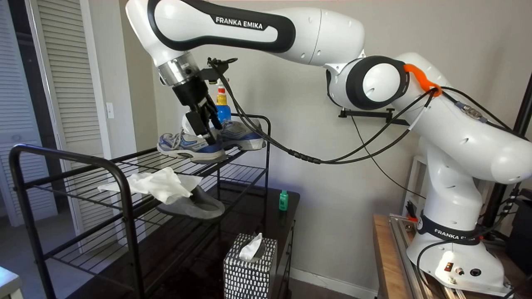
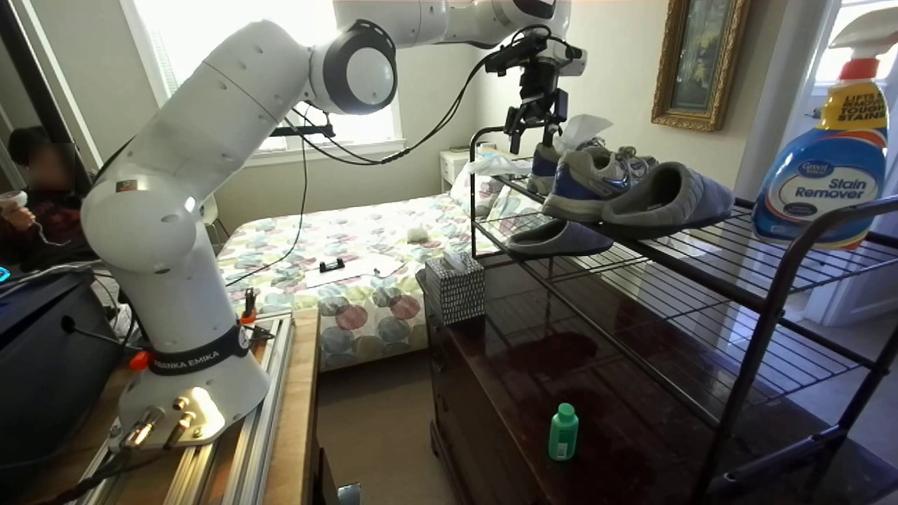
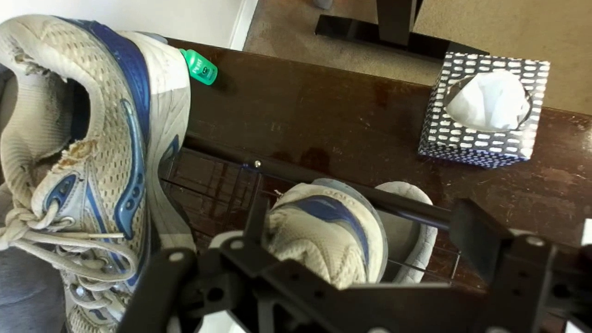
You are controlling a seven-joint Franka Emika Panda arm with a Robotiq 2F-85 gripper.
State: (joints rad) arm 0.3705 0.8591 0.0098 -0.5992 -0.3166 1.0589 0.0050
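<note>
Plainly, the gripper [image 2: 532, 144] gapes by a cream-and-blue mesh sneaker [image 1: 187, 145]. Below its parted jaws lies a wire rack [image 2: 691, 271]; farther off, a bed [image 2: 330, 238].

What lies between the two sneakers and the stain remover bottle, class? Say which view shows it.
A grey slipper lies on the top wire shelf between the two sneakers and the stain remover bottle, as seen in an exterior view.

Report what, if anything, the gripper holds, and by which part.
Nothing is held: in the wrist view the gripper is open, with one end of a sneaker between its spread fingers and a clear gap on one side.
</note>
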